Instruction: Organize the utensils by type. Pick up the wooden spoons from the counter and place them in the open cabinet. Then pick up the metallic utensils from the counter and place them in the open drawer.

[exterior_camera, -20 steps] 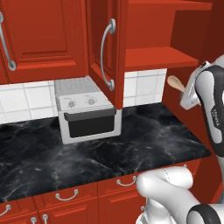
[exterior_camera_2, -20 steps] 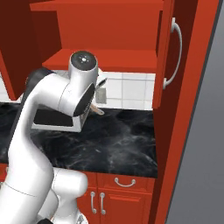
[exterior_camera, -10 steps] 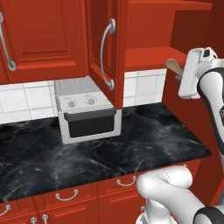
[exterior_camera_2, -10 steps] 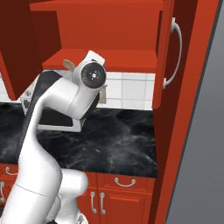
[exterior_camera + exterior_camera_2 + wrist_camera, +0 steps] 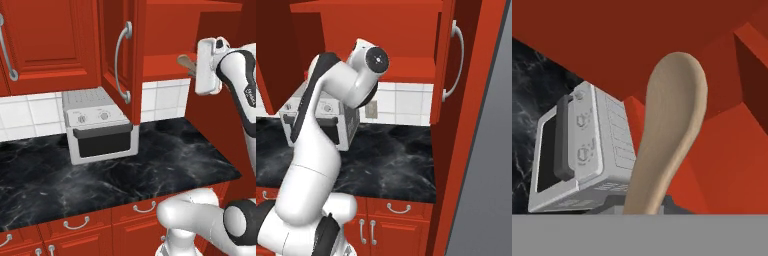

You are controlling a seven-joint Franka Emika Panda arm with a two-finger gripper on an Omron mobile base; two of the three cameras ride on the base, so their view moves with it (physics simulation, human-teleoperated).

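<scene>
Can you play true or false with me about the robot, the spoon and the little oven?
1. The end effector is shut on a wooden spoon. True.
2. The spoon is lying flat on the black counter. False: it is up in the air, level with the open cabinet's shelf.
3. A grey toaster oven sits on the counter against the tiled wall. True.
4. The toaster oven's door is hanging open. False: its door is closed.
5. The spoon is shiny silver metal. False: it is light tan wood.
6. The cabinet door above the oven stands open. True.
</scene>
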